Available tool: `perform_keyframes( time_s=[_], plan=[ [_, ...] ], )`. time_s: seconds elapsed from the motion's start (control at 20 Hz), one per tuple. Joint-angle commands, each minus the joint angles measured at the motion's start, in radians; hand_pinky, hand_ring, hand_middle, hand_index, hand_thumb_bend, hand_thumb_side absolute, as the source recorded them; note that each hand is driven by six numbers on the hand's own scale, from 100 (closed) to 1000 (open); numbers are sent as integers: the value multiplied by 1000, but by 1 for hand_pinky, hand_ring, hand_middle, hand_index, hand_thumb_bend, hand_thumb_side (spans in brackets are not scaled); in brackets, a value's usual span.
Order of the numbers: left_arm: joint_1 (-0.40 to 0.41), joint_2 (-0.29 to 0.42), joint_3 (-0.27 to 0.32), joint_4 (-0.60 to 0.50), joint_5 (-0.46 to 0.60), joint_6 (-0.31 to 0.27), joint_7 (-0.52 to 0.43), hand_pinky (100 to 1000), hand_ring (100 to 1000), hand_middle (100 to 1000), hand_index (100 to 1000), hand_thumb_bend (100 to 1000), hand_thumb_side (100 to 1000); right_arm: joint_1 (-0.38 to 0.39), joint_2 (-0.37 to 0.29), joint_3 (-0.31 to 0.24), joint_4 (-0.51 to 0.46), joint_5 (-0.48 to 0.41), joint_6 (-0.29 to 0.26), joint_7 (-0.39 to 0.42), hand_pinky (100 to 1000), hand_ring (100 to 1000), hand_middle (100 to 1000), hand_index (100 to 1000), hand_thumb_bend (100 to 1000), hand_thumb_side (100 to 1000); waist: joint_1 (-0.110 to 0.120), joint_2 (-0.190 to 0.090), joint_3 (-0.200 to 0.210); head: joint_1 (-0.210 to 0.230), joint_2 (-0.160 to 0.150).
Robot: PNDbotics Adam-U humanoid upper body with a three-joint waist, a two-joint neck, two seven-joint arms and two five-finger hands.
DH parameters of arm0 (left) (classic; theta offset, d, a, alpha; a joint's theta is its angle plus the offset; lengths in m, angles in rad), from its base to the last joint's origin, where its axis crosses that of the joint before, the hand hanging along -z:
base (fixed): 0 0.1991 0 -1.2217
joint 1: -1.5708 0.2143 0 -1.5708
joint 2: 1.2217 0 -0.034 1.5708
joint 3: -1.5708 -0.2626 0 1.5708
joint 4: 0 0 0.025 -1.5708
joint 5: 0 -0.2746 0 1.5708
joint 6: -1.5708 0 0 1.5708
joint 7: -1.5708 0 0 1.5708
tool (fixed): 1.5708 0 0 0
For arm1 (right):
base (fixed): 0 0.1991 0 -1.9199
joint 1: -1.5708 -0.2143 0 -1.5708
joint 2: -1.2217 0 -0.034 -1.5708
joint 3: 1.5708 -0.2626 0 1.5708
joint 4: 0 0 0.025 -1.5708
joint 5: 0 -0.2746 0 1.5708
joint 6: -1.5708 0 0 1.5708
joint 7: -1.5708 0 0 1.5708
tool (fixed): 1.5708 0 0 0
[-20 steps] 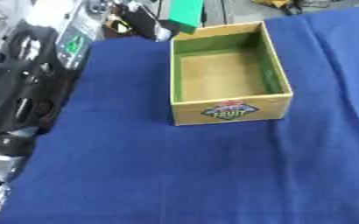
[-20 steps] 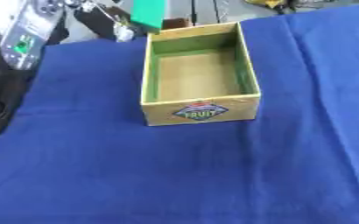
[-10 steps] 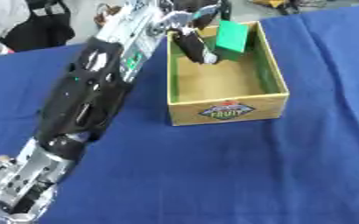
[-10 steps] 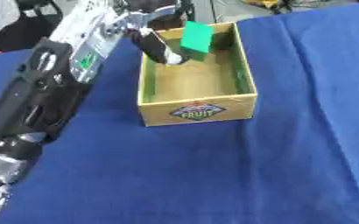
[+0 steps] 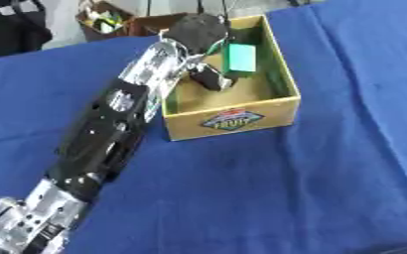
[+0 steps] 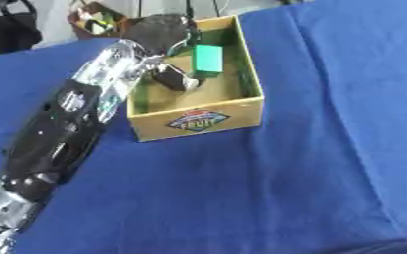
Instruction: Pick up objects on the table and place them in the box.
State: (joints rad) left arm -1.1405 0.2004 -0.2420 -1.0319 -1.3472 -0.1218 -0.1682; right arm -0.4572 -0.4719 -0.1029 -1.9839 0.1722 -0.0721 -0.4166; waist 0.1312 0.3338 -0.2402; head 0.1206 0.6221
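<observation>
Left eye: left hand (image 5: 198,37) reaches over the near-left wall into the box (image 5: 233,119), arm running diagonally up from the lower left corner. Fingers curled down into the box, thumb (image 5: 209,78) pointing toward the floor of it. Green block (image 5: 239,58) sits at the fingertips, inside the box near its far right side, tilted, above the floor. Looks pinched between fingers and thumb, but the contact point is hidden behind the hand. Block is flat-faced, rectangular, plain matte green. Box is open-topped cardboard, tan outside, green liner on the inner walls, fruit label on the front face. Blue cloth (image 5: 311,173) covers the table, soft weave, slight wrinkles.

Right eye: same pose. Block (image 6: 208,58) shows more clearly here, just right of the hand (image 6: 159,31), over the far half of the box, close to the right wall (image 6: 248,64). Arm shell is glossy black with silver joints (image 6: 111,64). Right hand is out of both views.
</observation>
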Motion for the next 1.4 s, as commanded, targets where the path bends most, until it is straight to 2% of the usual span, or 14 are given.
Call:
perform_keyframes(
  time_s=[0.05, 0.15, 0.35, 0.4, 0.45, 0.55, 0.7, 0.9, 1.0, 1.1, 1.25, 1.3, 1.4],
  plan=[
    [-20, 6, 19, 5, -39, -16, -8, 889, 888, 874, 1000, 447, 1000, -7, -16, -2, -16, -10, 2, 3, 729, 765, 730, 740, 100, 876, -6, -18, -1, -2, -9],
    [-20, 6, 28, 5, -54, -11, -25, 911, 909, 889, 1000, 564, 1000, -5, -15, -2, -16, -10, 3, 3, 729, 765, 730, 740, 100, 876, -4, -19, -1, 1, -8],
    [-17, 6, 45, 6, -49, -10, -38, 900, 924, 898, 1000, 667, 1000, -6, -14, -3, -16, -10, 3, 1, 729, 765, 730, 740, 100, 876, -2, -20, -5, 5, -11],
    [-17, 6, 49, 4, -39, -13, -36, 891, 922, 898, 1000, 714, 1000, -5, -14, -3, -16, -11, 3, 0, 730, 765, 730, 741, 100, 876, -2, -20, -5, 4, -10],
    [-17, 7, 54, 1, -29, -15, -34, 889, 924, 905, 1000, 798, 1000, -5, -14, -3, -16, -11, 4, 0, 730, 765, 730, 740, 100, 876, -1, -19, -6, 3, -9],
    [-18, 10, 66, -5, -3, -18, -35, 865, 908, 887, 1000, 833, 1000, -6, -13, -3, -16, -11, 4, 1, 730, 766, 730, 740, 100, 876, -1, -19, -8, 1, -8],
    [-22, 24, 87, -39, 53, -6, -33, 828, 877, 844, 1000, 740, 1000, -1, -14, -5, -16, -10, 6, -1, 730, 766, 730, 740, 100, 875, 0, -20, -6, -4, -6],
    [-23, 50, 110, -156, 172, 37, 21, 704, 793, 760, 941, 583, 1000, 7, -15, -7, -16, -10, 10, -5, 730, 766, 730, 740, 100, 873, 2, -22, 2, -11, -3],
    [-18, 68, 119, -234, 249, 70, 76, 615, 735, 708, 904, 404, 1000, 10, -16, -8, -16, -9, 11, -7, 731, 766, 730, 740, 100, 873, 2, -24, 7, -14, -1],
    [-9, 89, 130, -316, 325, 110, 135, 561, 691, 668, 877, 294, 1000, 14, -19, -9, -16, -8, 12, -9, 731, 766, 730, 740, 100, 874, 2, -26, 13, -18, 2],
    [11, 115, 140, -417, 424, 164, 187, 479, 629, 613, 851, 208, 1000, 21, -23, -13, -16, -5, 13, -14, 731, 766, 730, 740, 100, 873, 1, -28, 23, -25, 6],
    [17, 117, 143, -441, 455, 178, 191, 380, 567, 560, 813, 122, 1000, 23, -25, -15, -16, -4, 14, -16, 730, 766, 730, 740, 100, 873, 0, -29, 27, -28, 9],
    [31, 119, 149, -494, 528, 201, 198, 348, 538, 529, 787, 100, 985, 27, -28, -19, -16, -2, 14, -20, 730, 765, 730, 741, 100, 874, -3, -31, 37, -29, 18]
  ],
)
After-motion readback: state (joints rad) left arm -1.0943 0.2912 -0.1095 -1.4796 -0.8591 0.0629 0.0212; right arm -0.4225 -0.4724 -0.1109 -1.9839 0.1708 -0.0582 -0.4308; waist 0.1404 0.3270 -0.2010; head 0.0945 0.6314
